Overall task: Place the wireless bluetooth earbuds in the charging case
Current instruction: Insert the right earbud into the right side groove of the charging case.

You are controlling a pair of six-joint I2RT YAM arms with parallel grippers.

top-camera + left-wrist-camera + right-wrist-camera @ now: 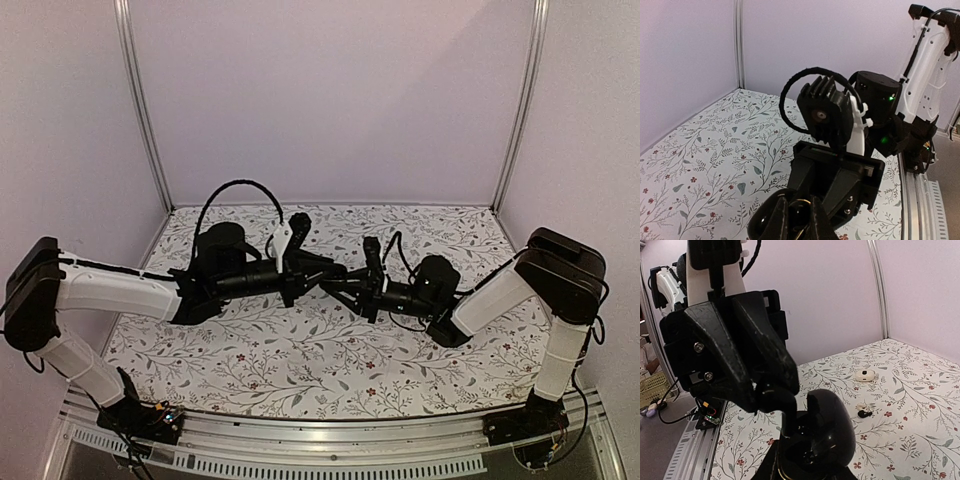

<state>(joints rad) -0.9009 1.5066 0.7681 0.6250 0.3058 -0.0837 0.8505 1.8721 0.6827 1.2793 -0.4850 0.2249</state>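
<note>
Two claws meet: the right claw (810, 467) is clamped on the open charging case (832, 422), and the left claw (774, 396), closed tight, dips into it from above, though whether it pinches anything is unclear. One black earbud (864, 413) lies on the table (920, 390), well beyond the right claw.
</note>
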